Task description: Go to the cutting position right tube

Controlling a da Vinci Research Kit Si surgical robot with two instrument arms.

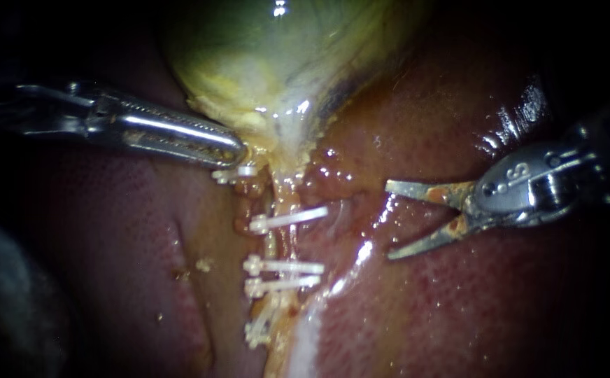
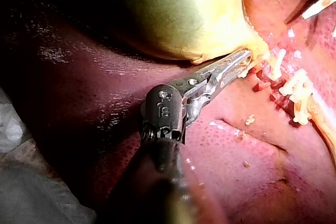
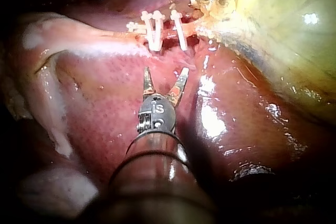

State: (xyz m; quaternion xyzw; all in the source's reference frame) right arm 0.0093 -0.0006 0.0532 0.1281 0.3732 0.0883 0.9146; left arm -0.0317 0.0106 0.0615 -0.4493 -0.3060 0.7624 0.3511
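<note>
My left instrument (image 1: 229, 149) clamps the gallbladder (image 1: 263, 63) at its neck, the clipped right tube (image 1: 291, 243) runs top to bottom mid-view, and my right instrument (image 1: 389, 220) is nearer it, just to its right, with blades spread wide and aimed across it.

My left instrument (image 1: 235, 150) polished shiny metal, my right instrument (image 1: 389, 220) duller metal with rusty smears, clips (image 1: 287, 218) matt white plastic, liver (image 1: 459, 315) wet, glossy, gallbladder (image 1: 249, 42) smooth, glistening
</note>
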